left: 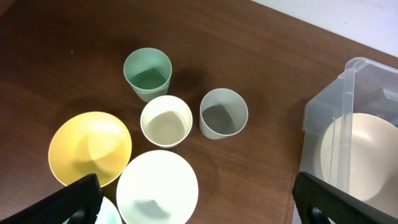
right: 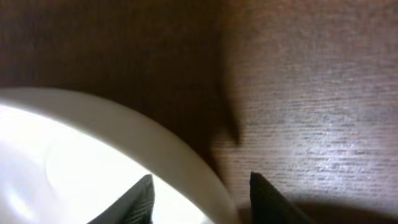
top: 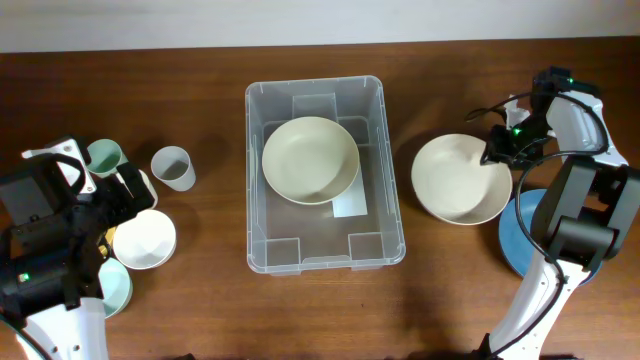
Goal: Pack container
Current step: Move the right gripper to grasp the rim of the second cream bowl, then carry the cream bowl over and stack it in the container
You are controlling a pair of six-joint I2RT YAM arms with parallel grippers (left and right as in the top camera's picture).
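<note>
One cream bowl [top: 310,160] lies inside the central container [top: 300,240]; right of it, right gripper [right: 199,193] straddles the rim of a white bowl [top: 462,180], fingers apart; left of it, left gripper [left: 196,190] gapes over cups [left: 224,112].

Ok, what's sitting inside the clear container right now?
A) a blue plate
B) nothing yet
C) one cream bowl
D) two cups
C: the overhead view shows a single cream bowl resting in the container, with nothing else in it but its white label.
</note>
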